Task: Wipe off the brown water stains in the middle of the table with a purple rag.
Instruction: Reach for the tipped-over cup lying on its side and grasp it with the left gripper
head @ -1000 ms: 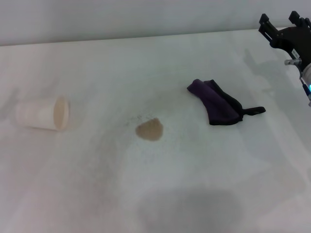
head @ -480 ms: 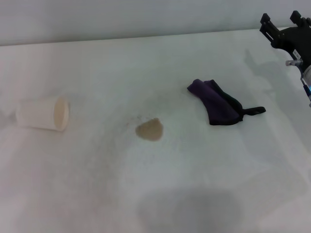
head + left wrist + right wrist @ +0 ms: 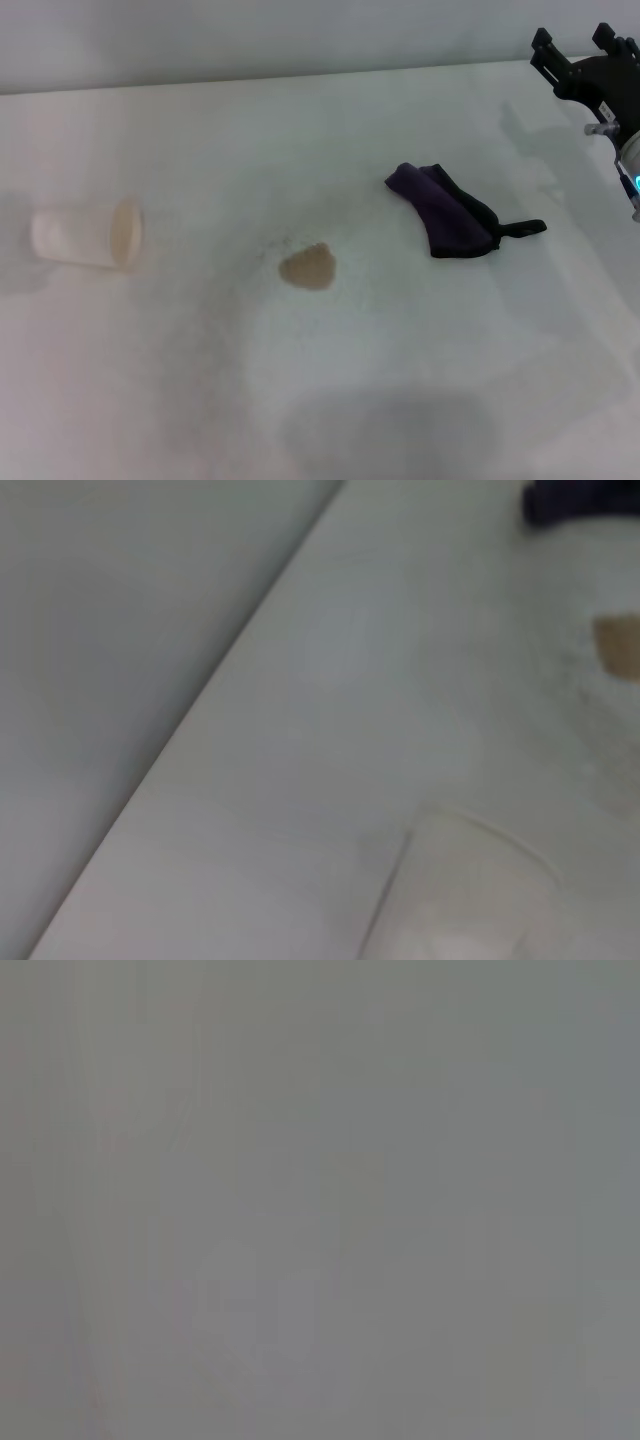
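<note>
Fingers of the right gripper [image 3: 585, 50] stand spread apart and hold nothing, raised above the table's [image 3: 400, 380] far right corner, well apart from the purple rag [image 3: 448, 222]. The rag lies crumpled right of the table's middle, its long axis running from far-left to near-right, its thin black loop tab pointing right. The brown water stains sit near it, to its left and apart from it. A white paper cup [image 3: 88, 235] lies on its side at the left, mouth facing the stains. The left gripper is out of sight.

Soft even light, blurred wrist views
</note>
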